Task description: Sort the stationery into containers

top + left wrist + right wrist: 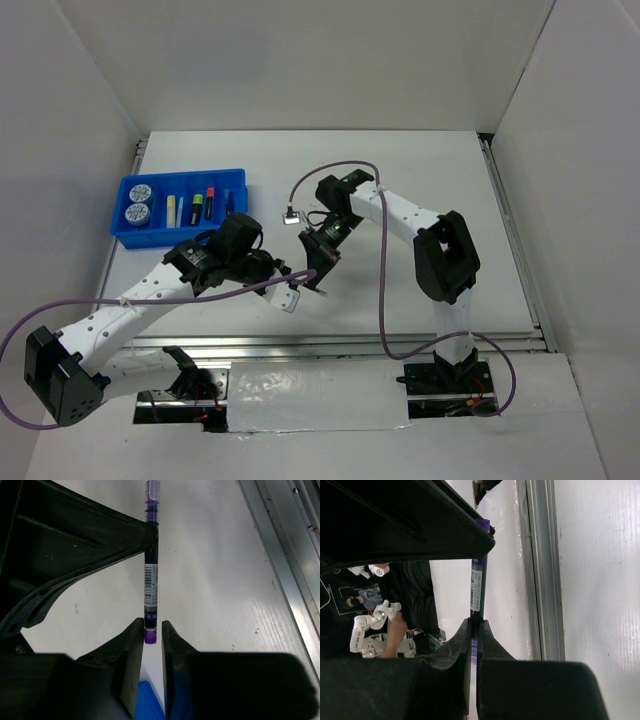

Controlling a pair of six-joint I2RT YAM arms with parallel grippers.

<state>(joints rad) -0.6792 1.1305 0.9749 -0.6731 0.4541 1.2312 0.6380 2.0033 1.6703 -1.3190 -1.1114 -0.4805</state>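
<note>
White counter lies below; right tool is clamped on the purple pen. Left tool brackets its end, cannot tell if gripping; seat it squarely before the right releases.

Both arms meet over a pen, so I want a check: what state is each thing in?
purple pen: spans both tools, one end at each.
right tool: shut on the pen.
left tool: fingers close around the pen's other end, contact unclear.
blue tray: on the table, partly filled with stationery.
</note>
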